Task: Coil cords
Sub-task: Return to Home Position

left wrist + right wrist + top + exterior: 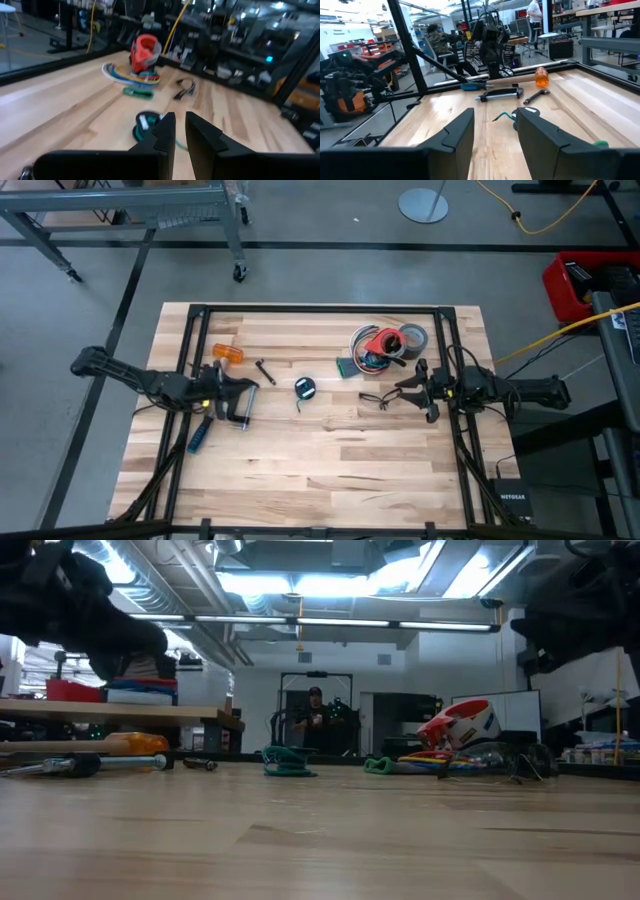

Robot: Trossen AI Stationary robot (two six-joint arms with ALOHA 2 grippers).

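The dark teal cord (304,388) lies coiled on the middle of the table, one loose end trailing toward the near edge; it also shows in the left wrist view (145,125) and the low view (288,762). A pair of black-framed glasses (375,395) lies to its right (185,89). My left gripper (250,392) hangs above the table left of the teal coil, pointing level at it, open by a narrow gap (180,127) and holding nothing. My right gripper (415,387) hangs above the table right of the glasses, level, part open, nothing between its fingers.
A metal clamp (238,412) and a blue-handled screwdriver (198,437) lie under the left arm. An orange piece (228,353) and a small black tool (265,370) lie farther back. Red and grey tape rolls (390,340) with coloured cables (358,364) stand at the far right.
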